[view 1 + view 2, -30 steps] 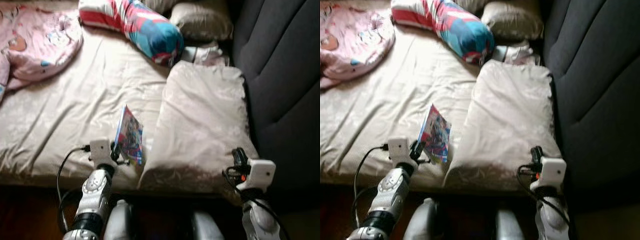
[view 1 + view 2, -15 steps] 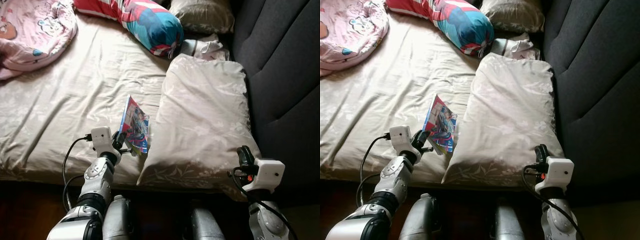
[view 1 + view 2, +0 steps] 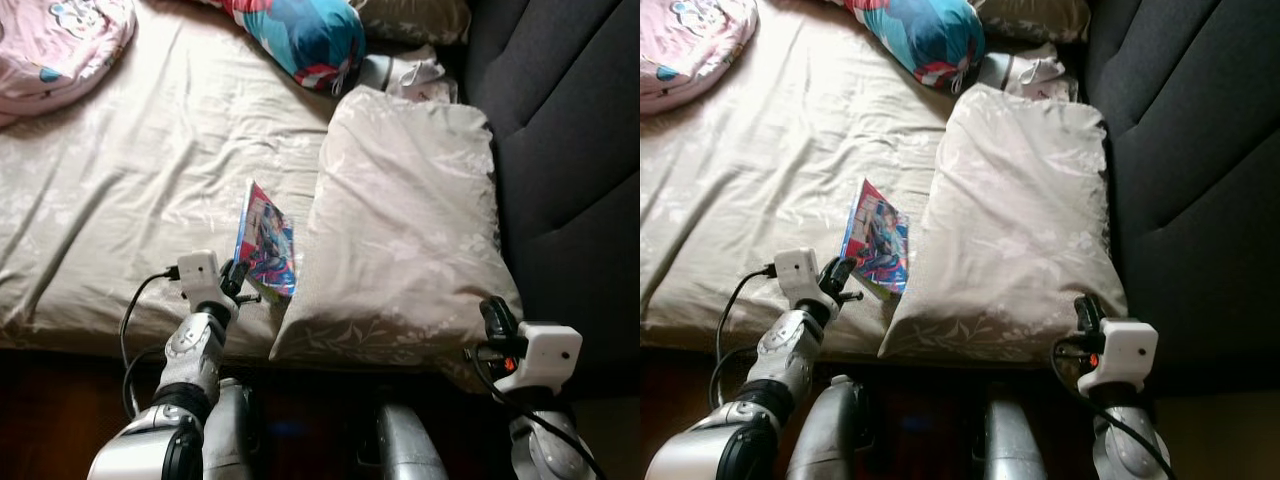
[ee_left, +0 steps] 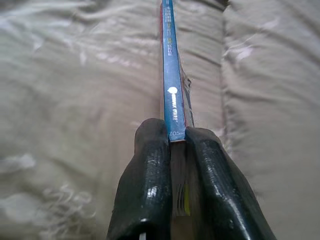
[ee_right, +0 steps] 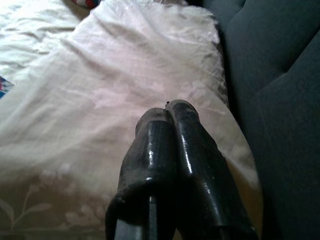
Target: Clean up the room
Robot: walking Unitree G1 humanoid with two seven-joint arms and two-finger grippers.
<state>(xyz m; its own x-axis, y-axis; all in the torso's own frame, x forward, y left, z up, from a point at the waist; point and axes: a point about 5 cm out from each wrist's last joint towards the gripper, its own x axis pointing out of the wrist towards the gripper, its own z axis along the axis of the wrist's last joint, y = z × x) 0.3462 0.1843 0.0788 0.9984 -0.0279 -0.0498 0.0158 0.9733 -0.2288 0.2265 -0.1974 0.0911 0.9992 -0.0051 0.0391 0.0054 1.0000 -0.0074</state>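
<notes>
A robot stands at the edge of a bed covered in a pale, creased sheet. Its left gripper pinches the lower end of a thin colourful book by the spine, the two black fingers pressed against either cover. The book stands on edge over the sheet near the front of the mattress, just beside a large floral pillow. Its long axis runs away from the robot toward the far side of the bed, with the blue spine facing up in the left wrist view. The grip covers only the near end, so the book could likely pivot, sag or slip out if the arm swings fast, and the loose pages may fan open. It could also catch on the pillow edge. The right gripper hovers over the pillow's near corner with its fingers pressed together, holding nothing
</notes>
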